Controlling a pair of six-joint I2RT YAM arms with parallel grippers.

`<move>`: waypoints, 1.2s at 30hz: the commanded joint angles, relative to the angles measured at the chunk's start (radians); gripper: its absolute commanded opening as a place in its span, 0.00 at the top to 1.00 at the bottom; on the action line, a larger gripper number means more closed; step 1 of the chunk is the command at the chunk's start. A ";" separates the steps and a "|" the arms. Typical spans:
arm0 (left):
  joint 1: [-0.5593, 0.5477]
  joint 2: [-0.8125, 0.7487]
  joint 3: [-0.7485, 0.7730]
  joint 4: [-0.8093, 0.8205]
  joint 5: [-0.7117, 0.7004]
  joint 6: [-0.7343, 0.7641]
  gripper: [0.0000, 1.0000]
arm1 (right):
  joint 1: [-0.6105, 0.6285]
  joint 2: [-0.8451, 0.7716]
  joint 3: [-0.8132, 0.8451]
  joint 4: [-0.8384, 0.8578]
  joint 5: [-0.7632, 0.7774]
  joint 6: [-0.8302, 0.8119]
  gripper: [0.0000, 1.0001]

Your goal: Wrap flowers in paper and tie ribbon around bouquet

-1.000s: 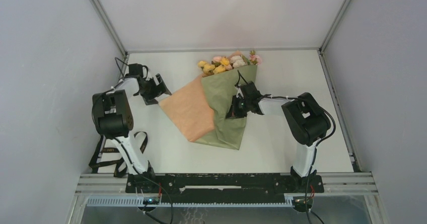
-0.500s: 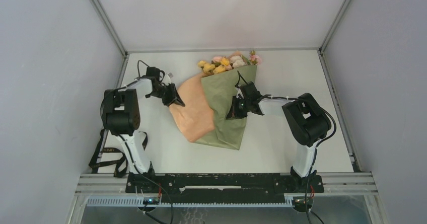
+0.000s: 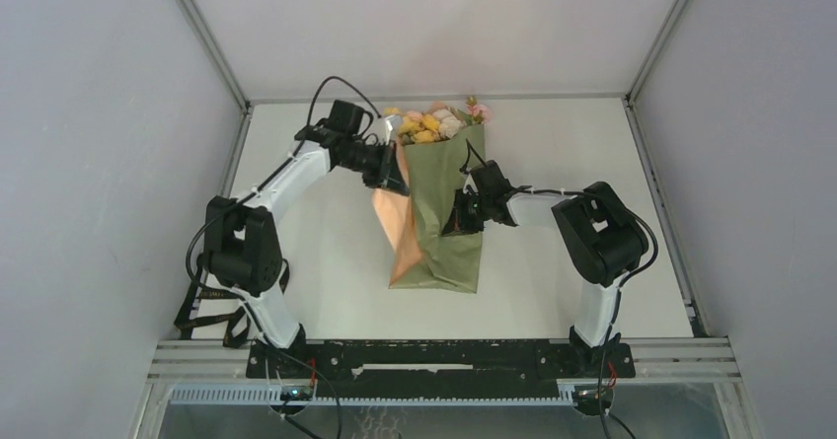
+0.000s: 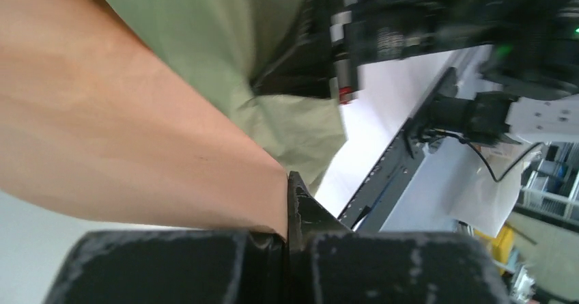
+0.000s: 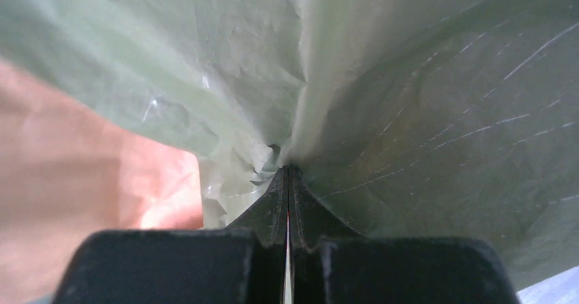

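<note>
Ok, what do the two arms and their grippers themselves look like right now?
Both arms match: the left arm and right arm have white links and bulky black joint housings, with thin black cables looping alongside. The left gripper and right gripper have matte black, scuffed fingers tapering to wedge tips. No markings show.

The paper (image 3: 439, 232) is thin and matt. Its olive side is crumpled, with fine pale creases and a faint sheen at the folds, and its peach side is smoother. The left gripper (image 4: 290, 181) and right gripper (image 5: 287, 174) have matt black fingers (image 4: 171, 263) that look like plastic, scuffed grey along their edges. The flowers (image 3: 431, 123) may be cloth, but they are too small to tell. The ribbon (image 3: 212, 306) is dull black. The table (image 3: 553, 143) is white, smooth and matt, with a silvery metal rail (image 3: 691, 360) along its near edge.
</note>
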State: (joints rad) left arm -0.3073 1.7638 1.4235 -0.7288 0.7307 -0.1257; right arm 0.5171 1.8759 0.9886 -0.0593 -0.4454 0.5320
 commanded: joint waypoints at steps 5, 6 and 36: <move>-0.132 0.114 0.262 0.213 0.124 -0.276 1.00 | 0.007 0.029 -0.024 0.049 -0.005 0.072 1.00; -0.137 0.140 0.277 0.241 0.092 -0.305 1.00 | 0.008 0.022 -0.034 0.086 -0.010 0.083 1.00; -0.226 0.466 0.428 0.148 -0.210 -0.146 1.00 | -0.182 -0.267 -0.219 -0.049 0.125 0.097 0.53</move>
State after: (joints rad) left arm -0.5209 2.2959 1.8275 -0.5781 0.5457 -0.3260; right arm 0.3737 1.5658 0.7757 -0.0719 -0.3351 0.7143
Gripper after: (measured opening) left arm 0.004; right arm 0.454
